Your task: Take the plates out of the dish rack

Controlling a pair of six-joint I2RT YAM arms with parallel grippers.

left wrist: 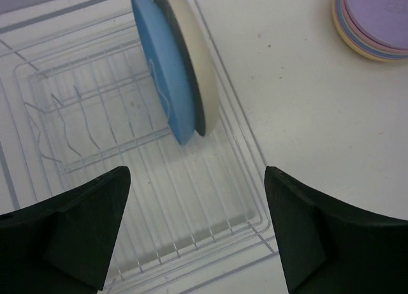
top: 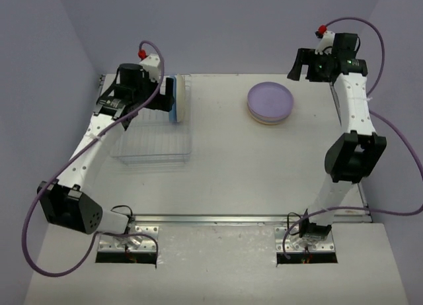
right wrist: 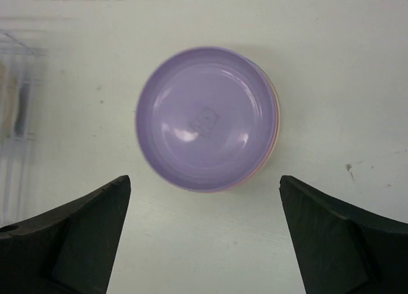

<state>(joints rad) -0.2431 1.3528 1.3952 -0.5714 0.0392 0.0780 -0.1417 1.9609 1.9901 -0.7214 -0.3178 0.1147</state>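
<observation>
A white tabletop (top: pixel 218 179) holds a wire dish rack (top: pixel 149 147) at left. Two plates stand on edge at its far end, blue plate (left wrist: pixel 167 83) against cream plate (left wrist: pixel 194 58). A lavender-topped stack (top: pixel 269 103) lies well to the right. The left arm (top: pixel 99 130) is over the rack and the right arm (top: pixel 353 106) over the stack, both with jaws wide apart and empty. The likely next move is for the left jaws to straddle one plate's rim.

Glossy lavender plate (right wrist: pixel 207 118), thin silvery wire rack (left wrist: pixel 127 179), matte white table (top: pixel 264 166).
</observation>
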